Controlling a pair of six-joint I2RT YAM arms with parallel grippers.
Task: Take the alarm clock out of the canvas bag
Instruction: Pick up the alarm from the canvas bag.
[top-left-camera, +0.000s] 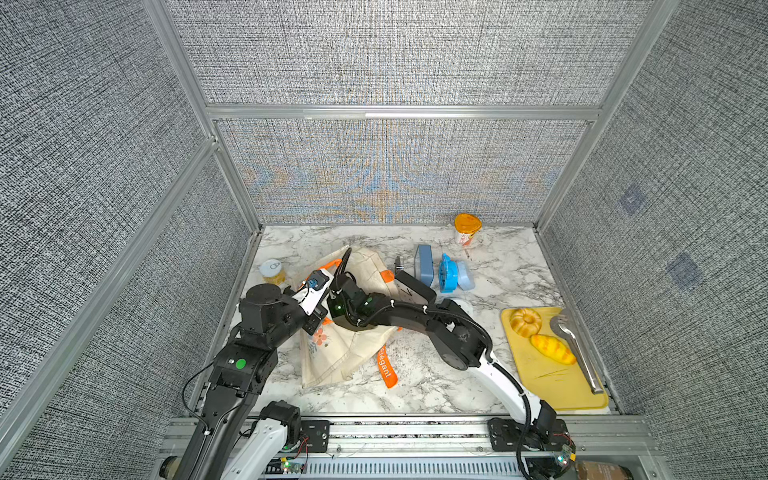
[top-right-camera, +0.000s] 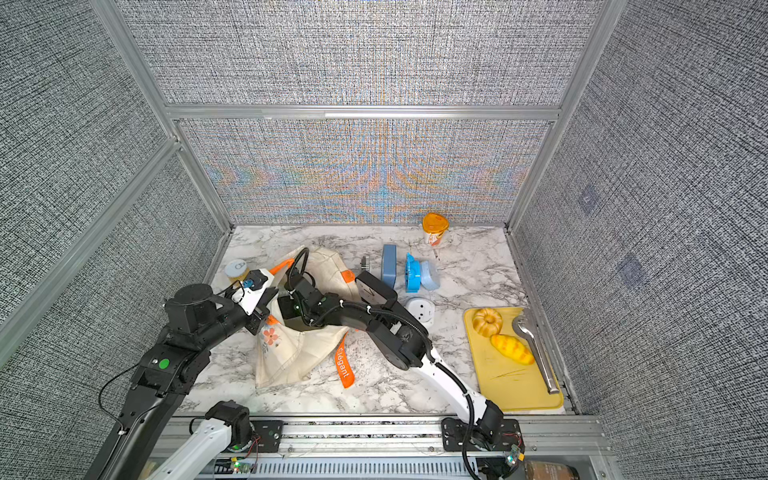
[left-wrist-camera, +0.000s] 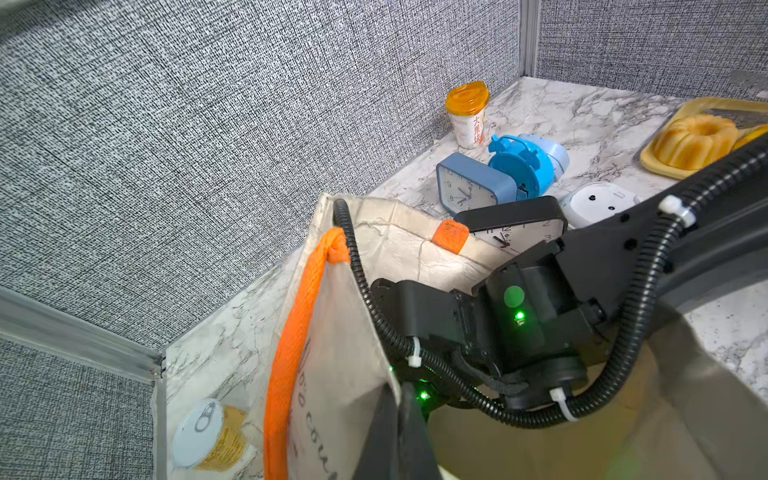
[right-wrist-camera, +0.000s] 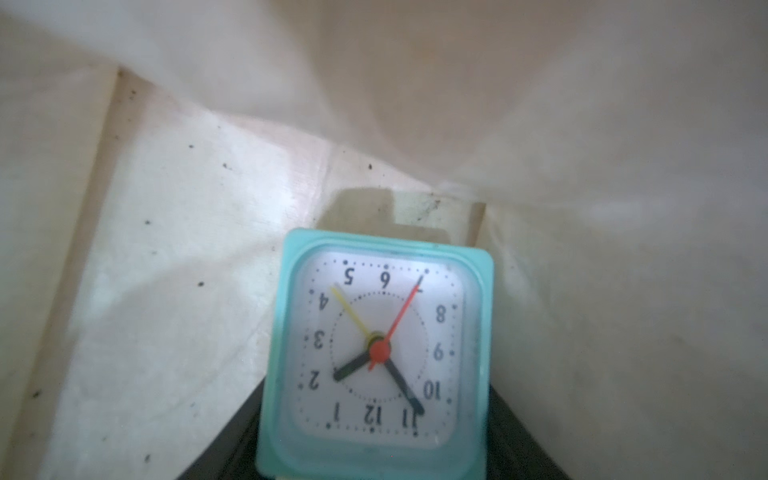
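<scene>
Alarm clock (right-wrist-camera: 376, 353), mint-framed with a white face, lies deep inside the canvas bag (top-left-camera: 332, 361) and shows only in the right wrist view. There the right gripper (right-wrist-camera: 374, 469) straddles it, dark fingers (right-wrist-camera: 232, 449) flanking its sides; whether they press it or stand free I cannot tell. From the left of the marble table (top-left-camera: 436, 386): a pull-tab can (top-left-camera: 272, 272) sits near the wall; the left gripper (top-left-camera: 320, 320) is clenched on the bag's near rim, the mouth standing open; the right arm reaches down into that mouth; a black-framed clock (top-left-camera: 413, 286) lies just beside the bag; then come a grey-blue square clock (top-left-camera: 424, 266), a bright blue round clock (top-left-camera: 446, 274) and, farther back, an orange-lidded cup (top-left-camera: 467, 228); a yellow tray (top-left-camera: 552, 386) carries pastries (top-left-camera: 525, 321) and tongs (top-left-camera: 577, 353).
</scene>
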